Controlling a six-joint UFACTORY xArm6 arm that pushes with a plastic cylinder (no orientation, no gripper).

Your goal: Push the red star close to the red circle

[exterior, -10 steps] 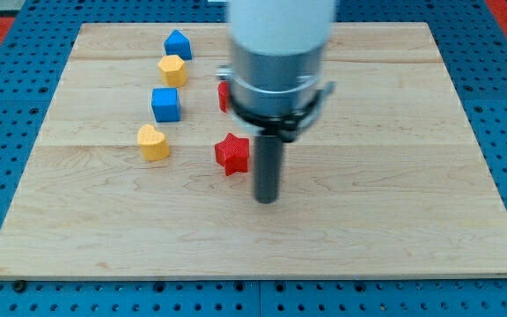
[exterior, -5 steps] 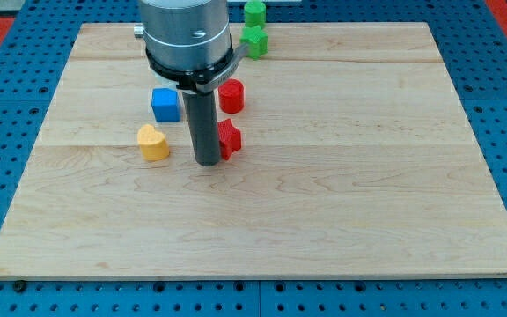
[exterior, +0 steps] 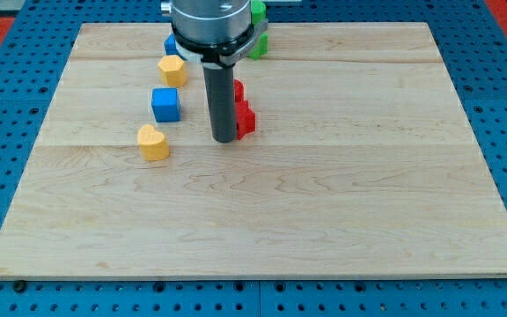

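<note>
The red star (exterior: pixel 246 120) lies near the board's middle, partly hidden behind my rod. Its right half shows. The red circle (exterior: pixel 238 90) sits just above it, largely hidden by the rod, and the two red blocks look touching or nearly so. My tip (exterior: pixel 224 138) rests on the board against the star's lower left side.
A blue cube (exterior: pixel 165 104) and a yellow heart (exterior: pixel 154 142) lie to the left of my tip. A yellow block (exterior: pixel 172 70) and a blue block (exterior: pixel 171 44) sit above them. Green blocks (exterior: pixel 257 42) show at the top beside the arm. The wooden board (exterior: pixel 368 176) lies on a blue pegboard.
My tip went around from the star's right to its lower left and pushed it up and to the right. The star now sits right below the red circle.
</note>
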